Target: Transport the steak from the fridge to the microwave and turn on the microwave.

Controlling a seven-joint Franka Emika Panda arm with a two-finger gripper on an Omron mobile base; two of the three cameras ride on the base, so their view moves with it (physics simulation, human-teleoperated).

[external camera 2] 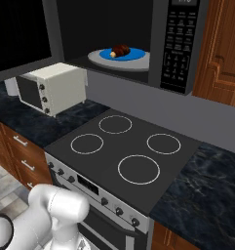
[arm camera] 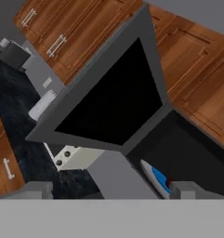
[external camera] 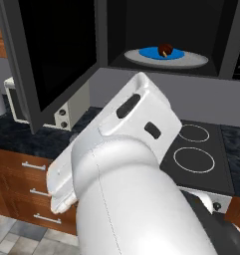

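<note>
1. Dark marbled counter (external camera 2: 197,195) with a four-ring cooktop (external camera 2: 124,146), wooden cabinets (arm camera: 192,69) and a cream toaster oven (external camera 2: 53,88).
2. Microwave (external camera 2: 180,44), door (external camera: 52,55) swung open; steak (external camera 2: 121,50) on a blue plate (external camera 2: 131,54) on the turntable (external camera 2: 102,58).
3. Gripper (arm camera: 111,189): fingertips (arm camera: 185,189) set wide apart, holding nothing.
4. The arm (external camera: 136,174) hides part of the cooktop.

A glossy white, rounded arm (external camera: 136,189) with dark oval recesses and a dark joint is seen below the microwave (external camera: 161,35).
</note>
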